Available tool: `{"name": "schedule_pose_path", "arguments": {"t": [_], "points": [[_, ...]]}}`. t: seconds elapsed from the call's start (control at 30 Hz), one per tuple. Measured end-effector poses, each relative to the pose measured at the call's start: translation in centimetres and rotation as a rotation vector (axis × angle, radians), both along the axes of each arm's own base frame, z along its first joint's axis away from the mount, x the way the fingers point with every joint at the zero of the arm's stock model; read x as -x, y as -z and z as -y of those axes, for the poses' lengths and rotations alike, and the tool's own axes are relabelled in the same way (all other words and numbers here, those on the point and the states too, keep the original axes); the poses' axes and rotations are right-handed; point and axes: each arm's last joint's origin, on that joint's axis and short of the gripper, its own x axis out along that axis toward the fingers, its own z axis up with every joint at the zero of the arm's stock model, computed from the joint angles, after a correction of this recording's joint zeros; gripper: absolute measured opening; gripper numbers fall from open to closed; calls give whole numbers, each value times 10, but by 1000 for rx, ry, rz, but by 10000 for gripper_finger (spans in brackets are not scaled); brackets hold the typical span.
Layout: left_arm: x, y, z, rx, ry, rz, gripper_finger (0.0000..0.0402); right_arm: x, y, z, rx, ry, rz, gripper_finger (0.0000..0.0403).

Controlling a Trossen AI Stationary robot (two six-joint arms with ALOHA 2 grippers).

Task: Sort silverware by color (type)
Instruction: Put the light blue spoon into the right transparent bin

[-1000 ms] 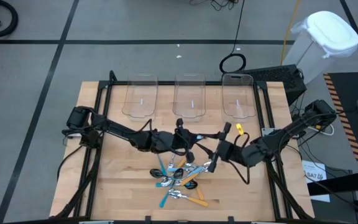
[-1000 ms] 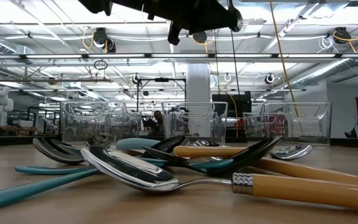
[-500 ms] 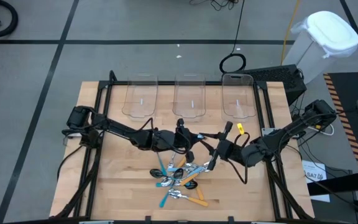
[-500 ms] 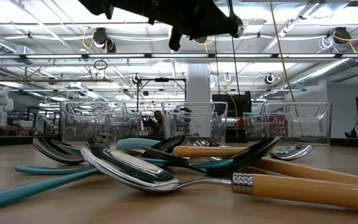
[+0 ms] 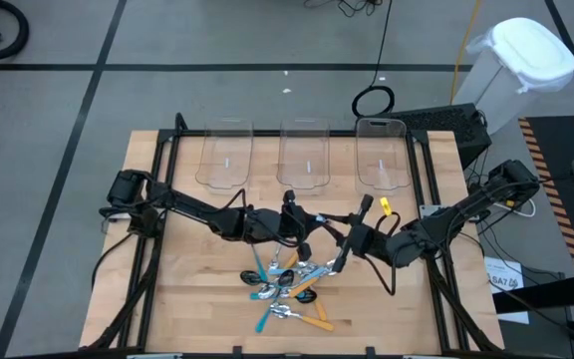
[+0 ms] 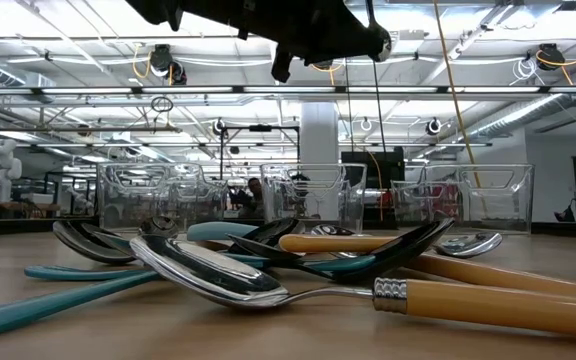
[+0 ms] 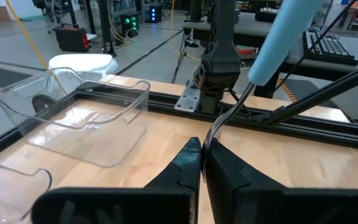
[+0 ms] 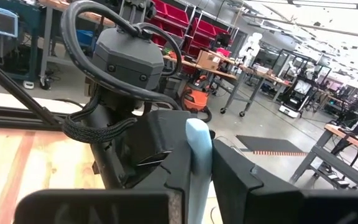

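Note:
A spoon with a light-blue handle (image 7: pixel 283 38) and a thin metal neck is held in the air above the table's middle. My left gripper (image 7: pixel 201 155) is shut on its metal end; the bowl is hidden between the fingers. My right gripper (image 8: pixel 199 163) is shut on the handle (image 8: pixel 199 144), facing the left arm's wrist. In the high view the two grippers (image 5: pixel 312 224) (image 5: pixel 339 254) meet just beyond the pile of silverware (image 5: pixel 289 291). That pile holds teal, orange and light-blue spoons lying across one another (image 6: pixel 268 270). My left gripper pinches the spoon's thin metal neck (image 7: pixel 219 127) between its two fingertips. The spoon slants up and away from the fingers, handle outermost, clear of the table. My right gripper has the light-blue handle's free end (image 8: pixel 197 134) between its two fingers (image 8: pixel 232 171), which lie across it. The handle stands upright in the gap.
Three clear plastic bins (image 5: pixel 225 155) (image 5: pixel 305 155) (image 5: pixel 382 155) stand in a row along the far edge; one shows in the left wrist view (image 7: pixel 86 118). A black frame rail (image 7: pixel 291 118) borders the table. Bare wood (image 5: pixel 197 289) lies left of the pile.
The dark arm at the top of the low view has shifted slightly. The pile of spoons has kept still.

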Motion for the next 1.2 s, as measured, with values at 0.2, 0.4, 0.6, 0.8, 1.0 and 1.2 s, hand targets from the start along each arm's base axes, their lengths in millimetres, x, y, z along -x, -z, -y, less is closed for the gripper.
{"name": "schedule_pose_path", "arguments": {"t": [0.2, 0.4, 0.6, 0.8, 1.0, 1.2], "points": [[0, 0, 0, 18, -9, 6, 20, 0, 0, 1, -1, 20, 2, 42], [0, 0, 0, 16, -10, 7, 49, 0, 0, 1, 0, 25, 2, 41], [0, -2, 0, 20, -15, 17, 140, 0, 1, 1, 3, 27, -2, 40], [1, -2, 3, -13, -2, 5, 182, 3, -3, 3, 21, 48, -2, 40], [2, -4, 5, -52, 10, -2, 184, 13, -15, 9, 20, 50, 23, 40], [5, -8, 4, -62, 10, -18, 184, 24, -25, 18, 20, 61, 25, 40]]}}
